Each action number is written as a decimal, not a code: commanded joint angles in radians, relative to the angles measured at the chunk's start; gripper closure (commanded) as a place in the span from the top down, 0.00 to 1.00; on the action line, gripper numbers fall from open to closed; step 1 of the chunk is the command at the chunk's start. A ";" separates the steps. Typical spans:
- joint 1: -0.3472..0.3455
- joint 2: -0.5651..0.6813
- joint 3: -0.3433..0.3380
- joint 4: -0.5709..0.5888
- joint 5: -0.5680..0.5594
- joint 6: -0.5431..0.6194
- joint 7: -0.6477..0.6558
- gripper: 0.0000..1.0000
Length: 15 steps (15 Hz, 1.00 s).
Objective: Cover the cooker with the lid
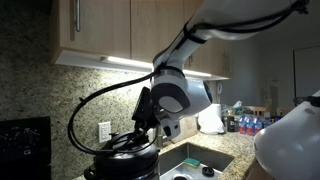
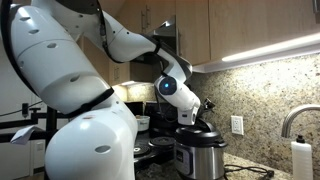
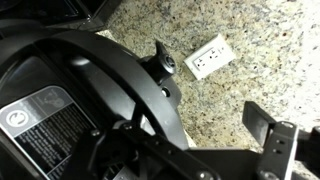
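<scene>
The cooker [image 1: 122, 165] stands on the granite counter next to the sink; it also shows in an exterior view [image 2: 200, 160]. The black glossy lid [image 1: 130, 146] lies on top of it in both exterior views [image 2: 200, 134]. In the wrist view the lid [image 3: 90, 80] fills the left side, with a knob [image 3: 163, 62] and a label sticker. My gripper [image 1: 150, 125] hangs just above the lid's edge [image 2: 197, 118]. Its jaws [image 3: 205, 125] are open; the right finger stands free over the granite wall, and the left finger is dark against the lid.
A steel sink [image 1: 200, 160] lies beside the cooker. A black stove [image 1: 22, 140] stands on its other side. A wall outlet [image 3: 210, 58] is on the granite backsplash behind. Wooden cabinets [image 1: 110, 25] hang overhead. Bottles [image 1: 245, 122] stand further along the counter.
</scene>
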 commanded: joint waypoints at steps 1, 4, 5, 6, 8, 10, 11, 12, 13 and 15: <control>-0.027 -0.106 0.031 -0.044 0.000 -0.080 0.032 1.00; -0.008 -0.152 0.020 -0.068 0.000 -0.100 0.036 1.00; -0.001 -0.166 0.014 -0.074 0.000 -0.096 0.038 1.00; 0.022 -0.179 -0.008 -0.085 0.000 -0.101 0.035 1.00; 0.084 -0.182 -0.054 -0.095 -0.034 -0.089 0.026 1.00; 0.221 -0.118 -0.198 -0.082 -0.069 -0.008 -0.067 1.00; 0.275 -0.118 -0.258 -0.074 -0.104 0.015 -0.064 1.00; 0.324 -0.116 -0.315 -0.067 -0.144 0.040 -0.056 1.00; 0.376 -0.113 -0.374 -0.061 -0.189 0.064 -0.044 1.00; 0.468 -0.103 -0.477 -0.047 -0.274 0.105 -0.027 1.00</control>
